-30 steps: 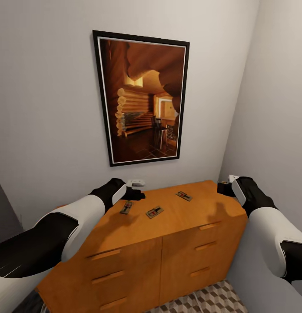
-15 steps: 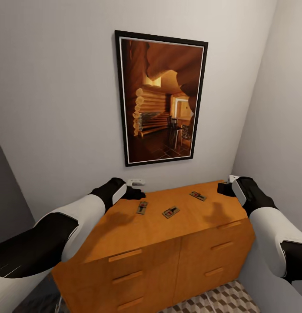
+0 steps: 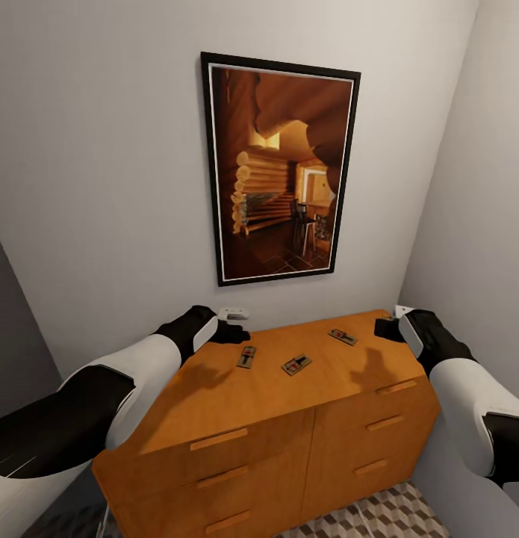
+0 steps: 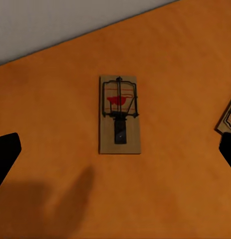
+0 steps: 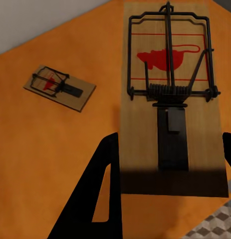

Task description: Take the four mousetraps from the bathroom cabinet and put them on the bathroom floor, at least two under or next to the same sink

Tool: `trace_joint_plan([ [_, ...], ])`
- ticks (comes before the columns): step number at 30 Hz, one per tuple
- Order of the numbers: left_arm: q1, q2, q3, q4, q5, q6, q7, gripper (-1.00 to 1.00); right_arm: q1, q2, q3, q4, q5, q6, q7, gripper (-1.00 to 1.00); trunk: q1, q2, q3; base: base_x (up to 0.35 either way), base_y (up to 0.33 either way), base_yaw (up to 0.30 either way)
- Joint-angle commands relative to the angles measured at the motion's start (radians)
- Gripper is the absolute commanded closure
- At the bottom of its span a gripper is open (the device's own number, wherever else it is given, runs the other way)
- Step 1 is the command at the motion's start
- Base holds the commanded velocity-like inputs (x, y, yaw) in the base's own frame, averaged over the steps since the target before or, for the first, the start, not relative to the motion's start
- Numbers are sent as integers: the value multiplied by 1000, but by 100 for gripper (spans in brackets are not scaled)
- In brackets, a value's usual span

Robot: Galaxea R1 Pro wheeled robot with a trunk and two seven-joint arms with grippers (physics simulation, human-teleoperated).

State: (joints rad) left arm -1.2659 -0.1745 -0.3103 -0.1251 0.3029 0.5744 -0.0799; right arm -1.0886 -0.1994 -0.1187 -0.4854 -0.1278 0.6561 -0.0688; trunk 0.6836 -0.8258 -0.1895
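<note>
Change: view has shifted slightly; mousetraps unmoved on the cabinet [image 3: 274, 418].
Arms: both reach forward over the cabinet top, left at its rear left, right at its right end.
Right end effector [image 5: 167, 191]: fingers clamped on a mousetrap [image 5: 170, 94], held above the top.
Left end effector [image 4: 115, 154]: spread wide, empty, over another mousetrap [image 4: 119, 114].
Far: two more mousetraps [image 3: 296, 365] [image 3: 342, 337] lie mid-top; framed picture [image 3: 281, 168] on wall.

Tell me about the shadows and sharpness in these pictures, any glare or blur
Head view: soft arm shadows fall on the cabinet top, no glare, straight edges bow slightly toward the frame borders. Left wrist view: one mousetrap is sharp, with a blurry shadow on the wood below it. Right wrist view: a close mousetrap is crisp, its near end darkened by shadow; the dark fingers are plain silhouettes.
</note>
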Motion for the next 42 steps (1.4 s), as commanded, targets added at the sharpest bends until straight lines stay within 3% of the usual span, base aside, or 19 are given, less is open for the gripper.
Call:
trace_joint_plan([
  [1,-1,0,-8,0,5,3,-1,-100,-1,-1,-1,-1,-12,3,-7,100,0,-1,-2,0,2,0],
  [42,-1,0,-6,7,15,7,11,-100,-1,-7,1,4,-13,0,-7,100,0,-1,-2,47,0,0],
])
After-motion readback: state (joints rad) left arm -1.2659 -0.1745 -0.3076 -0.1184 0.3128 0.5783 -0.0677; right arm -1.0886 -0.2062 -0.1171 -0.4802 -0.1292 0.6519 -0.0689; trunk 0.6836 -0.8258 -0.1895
